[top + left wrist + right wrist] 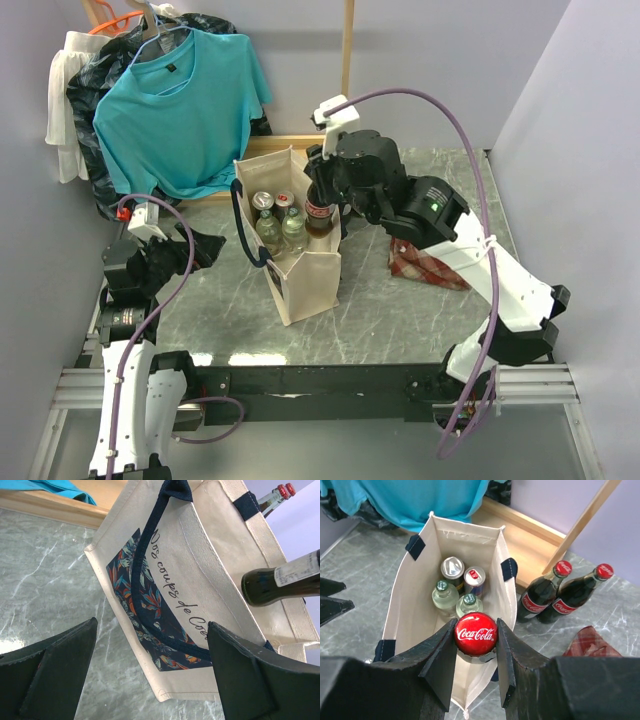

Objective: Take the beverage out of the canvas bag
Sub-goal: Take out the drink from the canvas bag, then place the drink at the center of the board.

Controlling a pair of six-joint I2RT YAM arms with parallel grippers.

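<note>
Black right fingers [442, 655] clenched on red cap of cola bottle [476, 634], held upright over open mouth of canvas bag [410, 595]; clear bottles [445, 596] and cans [452, 570] inside below. Left fingers [55, 670] spread apart, empty, facing bag's printed side on marble bench [45, 580].

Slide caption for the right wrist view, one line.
Right gripper shut on a red-capped cola bottle over the open canvas bag; two cans and two clear bottles inside, two colas outside.
</note>
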